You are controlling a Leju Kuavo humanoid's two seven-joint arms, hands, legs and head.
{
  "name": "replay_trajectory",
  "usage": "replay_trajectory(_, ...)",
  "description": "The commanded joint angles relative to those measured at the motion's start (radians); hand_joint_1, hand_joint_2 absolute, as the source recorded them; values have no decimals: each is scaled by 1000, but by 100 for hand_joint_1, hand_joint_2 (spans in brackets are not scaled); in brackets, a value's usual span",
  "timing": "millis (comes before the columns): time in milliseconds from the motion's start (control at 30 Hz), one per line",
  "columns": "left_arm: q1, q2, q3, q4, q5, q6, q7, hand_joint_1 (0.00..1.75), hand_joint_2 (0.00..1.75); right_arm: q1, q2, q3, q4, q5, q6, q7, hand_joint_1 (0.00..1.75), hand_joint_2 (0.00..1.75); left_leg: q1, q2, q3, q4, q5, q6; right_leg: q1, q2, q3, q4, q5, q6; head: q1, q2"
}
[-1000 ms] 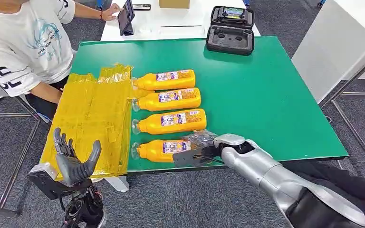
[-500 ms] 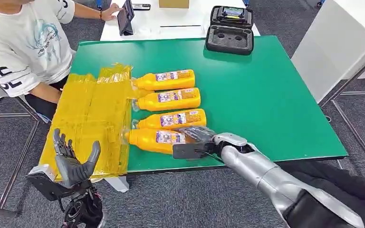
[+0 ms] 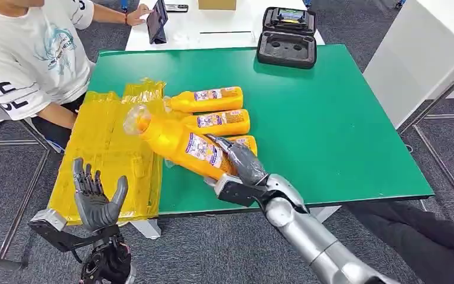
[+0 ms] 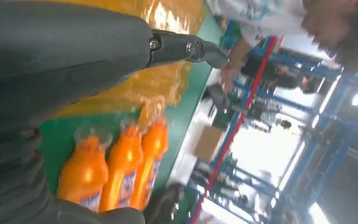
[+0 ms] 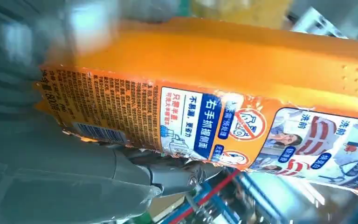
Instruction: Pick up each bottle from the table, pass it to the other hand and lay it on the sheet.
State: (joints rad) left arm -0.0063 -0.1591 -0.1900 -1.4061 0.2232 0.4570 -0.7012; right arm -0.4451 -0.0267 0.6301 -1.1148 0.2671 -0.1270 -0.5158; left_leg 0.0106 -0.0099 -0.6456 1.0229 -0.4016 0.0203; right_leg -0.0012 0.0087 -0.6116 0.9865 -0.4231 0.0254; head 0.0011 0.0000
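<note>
over the near edge of the green table, seen from the head, the right hand is gripping a bottle by its lower body and carrying it tilted, clear cap pointing up and away toward the yellow sheet. three more bottles are lying in a row on the table beside the sheet, partly hidden behind the raised one. the left hand is waiting above the table edge, empty, palm up and fingers spread wide. a person is sitting at the far corner. at the left wrist, the wide thumb is standing apart from everything, with the lying bottles beyond it. at the right wrist, the label is pressing against the grey palm, a finger curling under it. for a good handover, the free neck and upper body should probably be brought into the left palm, letting those fingers wrap fully before the right ones loosen, since the smooth plastic looks likely to slip.
</note>
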Motion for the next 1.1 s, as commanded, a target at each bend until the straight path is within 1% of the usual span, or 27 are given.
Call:
replay_trajectory(33, -28, 72, -194, -31, 123, -235, 77, 0, 175, 144, 62, -175, -35, -15, 9, -72, 175, 175, 0, -1, 7, -2, -2, 0, 0, -3, 8, -2, -3, 0, 0, 0)
replay_trajectory(67, -34, 83, -225, -38, 104, -251, 71, 0, 175, 162, 70, -189, -32, -31, 20, -84, 175, 175, 0, -2, 4, -1, -1, 0, 0, -3, 5, -1, -2, 0, 0, 0)
replay_trajectory(100, -40, 85, -248, -39, 92, -258, 68, 0, 175, 174, 73, -189, -23, -35, 30, -90, 175, 175, 0, -3, 7, -2, -2, -1, 0, -5, 8, -1, -3, 0, 1, 0)
replay_trajectory(133, -49, 93, -266, -38, 73, -260, 56, 0, 175, 178, 77, -190, -16, -36, 34, -94, 175, 175, 0, -3, 5, -1, -1, -1, 0, -4, 6, -1, -2, 0, 0, 0)
replay_trajectory(167, -58, 96, -281, -33, 56, -256, 38, 0, 175, 180, 86, -195, -3, -33, 39, -97, 175, 175, -1, -1, 7, -1, -2, -1, 0, -3, 7, -1, -3, 0, 0, 0)
replay_trajectory(267, -91, 95, -295, -3, 55, -256, 23, 0, 175, 170, 109, -197, 43, -33, 56, -105, 175, 175, -1, -1, 4, -1, -1, -1, 0, -2, 4, -1, -1, 0, 0, 0)
replay_trajectory(300, -97, 95, -299, 3, 49, -254, 17, 0, 175, 168, 114, -199, 51, -33, 64, -108, 175, 175, -1, -1, 6, -2, -2, -1, 0, -2, 6, -1, -2, 0, 0, 0)
replay_trajectory(333, -103, 97, -306, 10, 47, -262, 20, 0, 175, 166, 118, -199, 58, -34, 70, -109, 175, 175, -1, 0, 4, -1, -1, -1, 0, -1, 4, -1, -1, 0, 0, 0)
replay_trajectory(367, -103, 98, -309, 19, 47, -277, 27, 0, 175, 166, 126, -208, 66, -33, 76, -110, 175, 175, -1, 0, 6, -2, -1, -1, 0, -1, 6, -1, -2, -1, 0, 0)
replay_trajectory(400, -99, 99, -314, 25, 47, -285, 30, 0, 175, 167, 129, -209, 70, -32, 80, -109, 175, 175, -1, 0, 4, -1, -1, -1, 0, -1, 4, -1, -1, 0, 0, 0)
replay_trajectory(433, -99, 97, -315, 30, 46, -287, 30, 0, 175, 167, 130, -210, 74, -32, 81, -109, 175, 175, -1, 1, 6, -2, -1, -1, 0, -1, 6, -2, -1, 0, 0, 0)
replay_trajectory(467, -99, 97, -315, 30, 46, -287, 30, 0, 175, 167, 130, -210, 74, -32, 81, -109, 175, 175, -1, 1, 4, -2, -1, -1, 0, -1, 4, -1, -1, 0, 0, 0)
replay_trajectory(500, -99, 97, -315, 30, 46, -287, 30, 0, 175, 167, 130, -210, 74, -32, 81, -109, 175, 175, -1, 1, 8, -3, -2, -1, 0, -1, 7, -2, -2, 0, 0, 0)
replay_trajectory(567, -93, 97, -315, 31, 40, -294, 27, 0, 175, 168, 131, -215, 75, -29, 92, -108, 175, 175, -1, 1, 4, -2, -1, 0, 0, 0, 4, -1, -1, 0, 0, 0)
replay_trajectory(600, -89, 97, -316, 35, 37, -299, 30, 0, 175, 170, 133, -216, 77, -23, 97, -106, 175, 175, -1, 1, 7, -2, -2, -1, 0, -1, 6, -2, -2, 0, 0, 0)
replay_trajectory(633, -88, 95, -314, 44, 37, -307, 45, 0, 175, 170, 135, -217, 81, -19, 105, -106, 175, 175, -1, 1, 5, -2, -1, 0, 0, -1, 5, -2, -1, 0, 0, 0)
replay_trajectory(700, -96, 88, -301, 88, 39, -328, 75, 0, 175, 169, 140, -211, 82, -3, 118, -106, 175, 175, -1, 1, 6, -2, -1, 0, 0, -1, 6, -2, -2, 0, 0, 0)
replay_trajectory(733, -101, 86, -296, 109, 42, -332, 90, 0, 175, 170, 140, -202, 80, 9, 126, -96, 175, 175, -2, 1, 8, -3, -2, -1, -1, -1, 8, -2, -2, 0, 0, 0)
replay_trajectory(767, -105, 86, -295, 128, 41, -334, 93, 0, 175, 171, 136, -186, 75, 44, 113, -80, 175, 175, -1, 1, 5, -2, -1, 0, 0, -1, 5, -2, -1, 0, 0, 0)
replay_trajectory(800, -110, 85, -291, 145, 41, -334, 92, 0, 175, 177, 140, -183, 68, 50, 110, -77, 175, 175, -1, 1, 8, -3, -2, -1, 0, 0, 7, -2, -2, 0, 0, 0)
replay_trajectory(867, -115, 81, -285, 165, 47, -338, 103, 0, 175, 183, 138, -174, 57, 68, 108, -71, 175, 175, -1, 1, 7, -2, -1, -1, 0, -1, 7, -2, -1, 0, 0, 0)
replay_trajectory(900, -120, 78, -286, 186, 36, -339, 107, 0, 175, 190, 139, -168, 49, 75, 128, -66, 175, 175, -1, 1, 4, -1, -1, 0, 0, 0, 4, -1, -1, 0, 0, 0)
replay_trajectory(933, -123, 78, -285, 204, 39, -346, 119, 0, 175, 193, 134, -154, 44, 99, 124, -59, 175, 175, -1, 1, 7, -2, -2, -1, 0, -1, 7, -2, -2, 0, 0, 0)
replay_trajectory(1000, -128, 77, -285, 238, 38, -348, 116, 0, 175, 202, 126, -138, 47, 109, 134, -58, 175, 175, -1, 0, 4, -2, -1, 0, 0, -1, 4, -2, -1, 0, 1, 0)
replay_trajectory(1033, -127, 74, -280, 246, 36, -339, 109, 0, 175, 204, 126, -137, 54, 111, 134, -58, 175, 175, -1, 1, 8, -3, -2, -1, 0, -1, 8, -3, -2, 0, 0, 0)
replay_trajectory(1067, -125, 73, -277, 249, 38, -339, 110, 0, 175, 205, 127, -132, 61, 113, 141, -61, 175, 175, -1, 1, 5, -2, -1, 0, 0, 0, 5, -2, -1, 0, 0, 0)
replay_trajectory(1100, -120, 69, -273, 249, 43, -340, 112, 0, 175, 198, 127, -118, 73, 130, 143, -61, 175, 175, -1, 1, 7, -3, -2, -1, 0, 0, 7, -2, -2, 0, 0, 0)
